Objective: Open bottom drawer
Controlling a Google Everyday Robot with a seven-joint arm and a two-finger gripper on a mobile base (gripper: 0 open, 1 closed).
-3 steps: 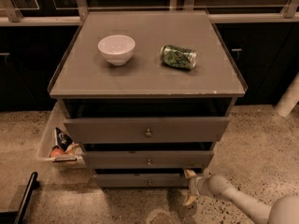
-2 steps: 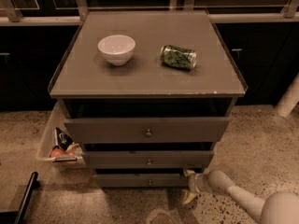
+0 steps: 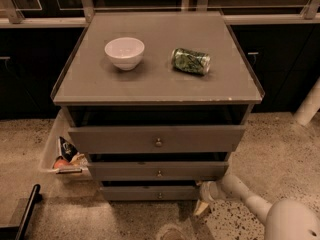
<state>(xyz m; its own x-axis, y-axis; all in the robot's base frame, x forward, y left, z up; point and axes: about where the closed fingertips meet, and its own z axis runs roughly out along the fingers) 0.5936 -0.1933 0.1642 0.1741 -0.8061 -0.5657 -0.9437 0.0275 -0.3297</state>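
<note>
The grey cabinet has three drawers. The bottom drawer (image 3: 150, 192) is the slimmest front, low near the floor, with a tiny round knob (image 3: 160, 195) at its centre. It stands slightly out, with a dark gap above it. The top drawer (image 3: 157, 139) and middle drawer (image 3: 159, 170) also stand out a little. My gripper (image 3: 203, 200) is on a white arm coming from the lower right. It sits at the right end of the bottom drawer's front, right of the knob.
A white bowl (image 3: 124, 52) and a green can (image 3: 190, 61) lying on its side rest on the cabinet top (image 3: 155, 79). A bin with snack packets (image 3: 65, 156) stands at the cabinet's left. A black bar (image 3: 27, 209) lies on the floor at lower left.
The arm has shifted slightly left, and the gripper sits a little closer to the drawer's right end. The drawers look the same.
</note>
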